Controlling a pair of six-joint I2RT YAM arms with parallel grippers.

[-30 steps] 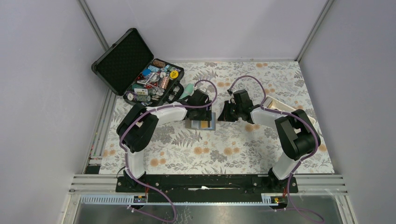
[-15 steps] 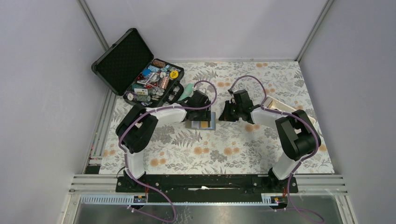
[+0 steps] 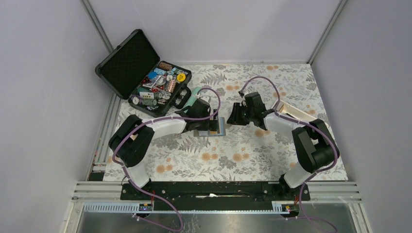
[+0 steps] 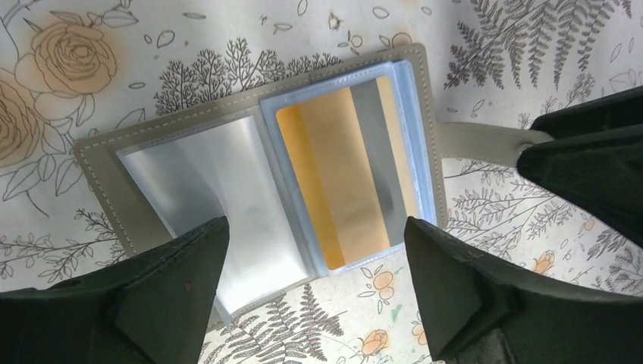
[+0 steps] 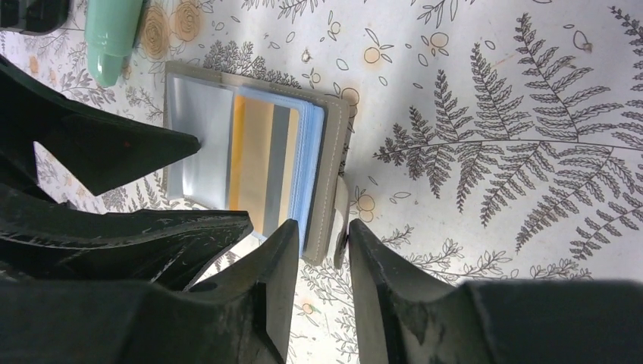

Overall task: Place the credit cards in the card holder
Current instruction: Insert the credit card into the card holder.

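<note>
Jaws of left gripper [image 4: 312,282] just spread wide above open grey-brown folding card holder [image 4: 95,155], which lies flat on floral cloth [image 4: 531,45]. Orange-yellow credit card [image 4: 334,182] seated in clear right sleeve. Right gripper [image 5: 322,254] jaws newly parted, slack around strap tab [image 5: 340,216]. Likely this card done, both arms letting go.

No legible text on card holder [image 4: 189,174], orange-yellow card [image 4: 326,182].

One camera looks down from above and behind me; both wrist cameras stare close at the desk [image 3: 291,82], sharing the card holder [image 4: 227,174].
</note>
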